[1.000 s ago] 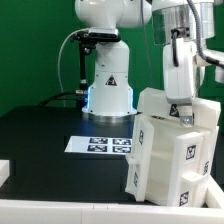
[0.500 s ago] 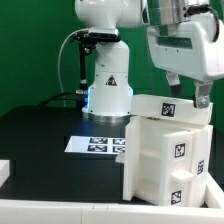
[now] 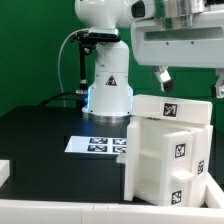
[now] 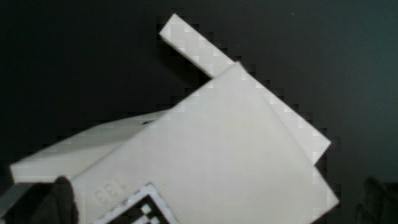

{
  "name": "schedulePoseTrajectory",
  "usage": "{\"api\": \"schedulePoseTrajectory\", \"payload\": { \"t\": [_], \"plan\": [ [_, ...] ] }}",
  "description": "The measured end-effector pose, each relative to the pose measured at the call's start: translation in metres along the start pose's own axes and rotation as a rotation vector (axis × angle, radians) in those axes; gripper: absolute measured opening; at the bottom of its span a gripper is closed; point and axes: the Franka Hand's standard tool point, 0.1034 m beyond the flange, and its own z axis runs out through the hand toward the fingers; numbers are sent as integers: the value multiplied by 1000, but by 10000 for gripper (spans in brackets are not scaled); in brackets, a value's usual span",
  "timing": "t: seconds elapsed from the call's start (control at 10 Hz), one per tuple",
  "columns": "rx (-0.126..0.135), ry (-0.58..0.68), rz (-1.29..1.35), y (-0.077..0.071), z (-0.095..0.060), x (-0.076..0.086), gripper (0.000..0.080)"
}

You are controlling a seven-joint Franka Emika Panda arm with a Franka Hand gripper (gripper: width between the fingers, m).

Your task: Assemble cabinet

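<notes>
Hovering above the cabinet [image 3: 170, 150], the gripper [image 3: 190, 82] has jaws apart, empty; marker board [image 3: 98, 146] lies beside it on the worktop [image 3: 40, 140].

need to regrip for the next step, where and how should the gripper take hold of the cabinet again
Probably by the flat top panel of the cabinet, coming straight down from above. The open gripper hangs right over it, one finger above the middle, the other past the right end. The panel is thin, its edges are free, and nothing blocks it, while the body below looks too wide for the jaws.

Clear gap between tool [image 3: 189, 82] and cabinet [image 3: 168, 150] top.
</notes>
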Motion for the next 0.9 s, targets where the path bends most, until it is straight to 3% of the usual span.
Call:
{"api": "schedulePoseTrajectory", "payload": {
  "t": [0.1,0.2,0.4,0.9],
  "plan": [
    [-3,5,-90,0,-1,0,796],
    [-34,51,-255,-2,-5,1,796],
    [-47,171,-647,-9,-13,2,796],
    [-80,177,-983,-5,-10,2,796]
  ]
}}
